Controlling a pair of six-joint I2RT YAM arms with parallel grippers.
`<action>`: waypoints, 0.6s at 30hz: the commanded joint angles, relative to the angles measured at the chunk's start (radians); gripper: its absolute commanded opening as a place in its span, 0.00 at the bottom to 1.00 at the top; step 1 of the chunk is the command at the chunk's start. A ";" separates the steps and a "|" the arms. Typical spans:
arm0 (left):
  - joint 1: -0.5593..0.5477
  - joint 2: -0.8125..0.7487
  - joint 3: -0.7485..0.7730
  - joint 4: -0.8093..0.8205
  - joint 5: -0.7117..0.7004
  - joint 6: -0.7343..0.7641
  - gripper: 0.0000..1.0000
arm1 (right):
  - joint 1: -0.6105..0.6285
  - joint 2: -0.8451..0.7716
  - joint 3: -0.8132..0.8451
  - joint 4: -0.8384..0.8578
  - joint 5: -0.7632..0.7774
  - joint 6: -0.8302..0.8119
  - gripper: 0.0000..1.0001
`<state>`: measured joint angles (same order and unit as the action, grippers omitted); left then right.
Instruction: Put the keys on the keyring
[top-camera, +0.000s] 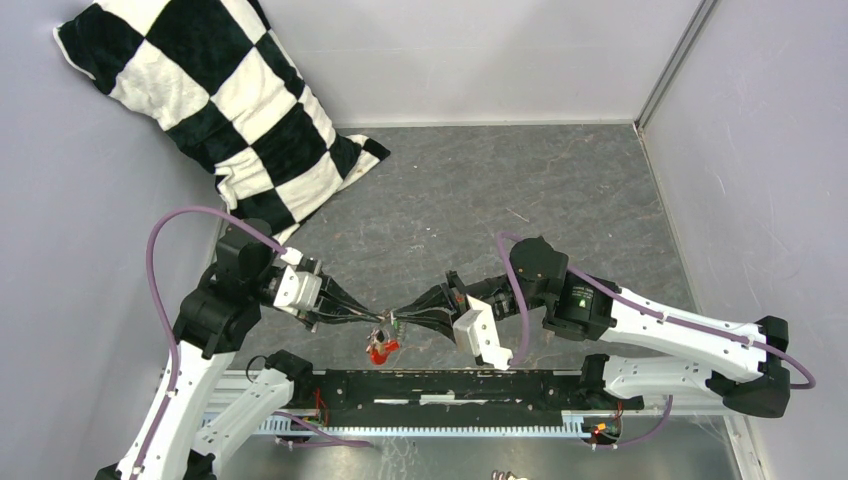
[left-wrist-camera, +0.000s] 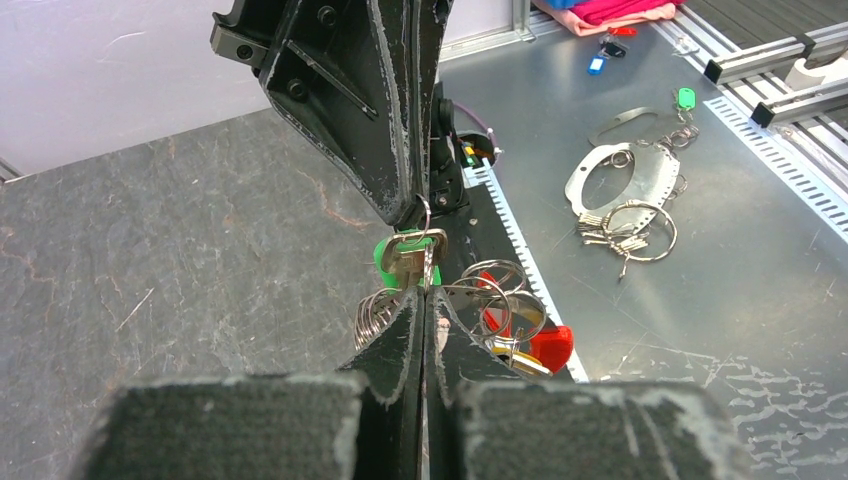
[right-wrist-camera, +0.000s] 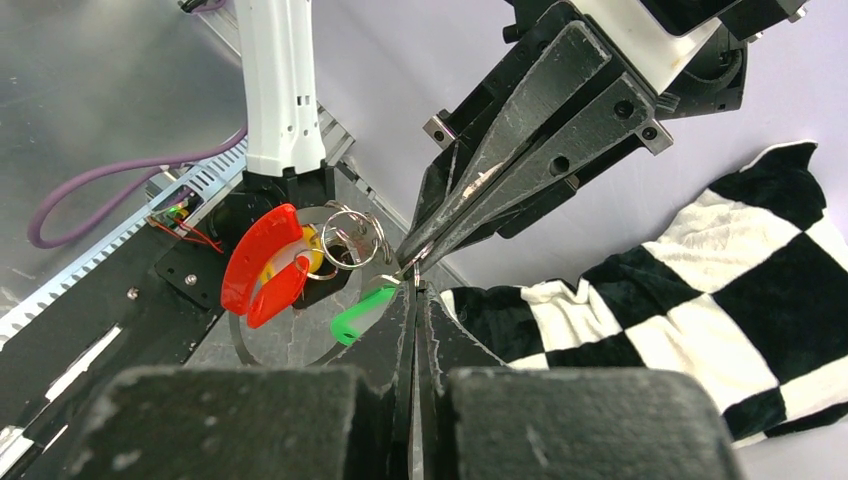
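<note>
My two grippers meet tip to tip high above the table's near edge. My left gripper (top-camera: 377, 322) (left-wrist-camera: 422, 292) is shut on the keyring (left-wrist-camera: 376, 316), a silver coiled wire loop with smaller rings (left-wrist-camera: 503, 292) hanging from it. The red strap (top-camera: 380, 349) (left-wrist-camera: 551, 346) (right-wrist-camera: 260, 262) and the yellow key (left-wrist-camera: 516, 359) (right-wrist-camera: 311, 251) dangle below it. My right gripper (top-camera: 396, 319) (right-wrist-camera: 415, 287) is shut on the green key (left-wrist-camera: 404, 256) (right-wrist-camera: 361, 311), held against the ring's wire. The red key cannot be told apart from the strap.
A black-and-white checked pillow (top-camera: 230, 110) leans in the far left corner. A black rail (top-camera: 450, 385) runs along the near edge. Spare key rings (left-wrist-camera: 630, 215), a blue tag (left-wrist-camera: 597, 65) and pink cloth (left-wrist-camera: 610, 12) lie on the metal shelf beyond.
</note>
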<state>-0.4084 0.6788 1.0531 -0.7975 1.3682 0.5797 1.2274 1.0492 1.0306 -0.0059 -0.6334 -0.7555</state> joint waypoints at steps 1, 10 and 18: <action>-0.004 -0.001 0.013 0.020 0.008 -0.033 0.02 | -0.004 -0.005 0.024 0.009 -0.023 0.015 0.00; -0.003 -0.001 0.014 0.018 0.002 -0.035 0.02 | -0.004 -0.006 0.018 0.014 -0.031 0.019 0.00; -0.004 -0.001 0.016 0.019 -0.005 -0.037 0.02 | -0.004 0.004 0.019 0.020 -0.043 0.026 0.00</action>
<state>-0.4084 0.6788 1.0531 -0.7975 1.3624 0.5797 1.2274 1.0492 1.0306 -0.0093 -0.6548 -0.7479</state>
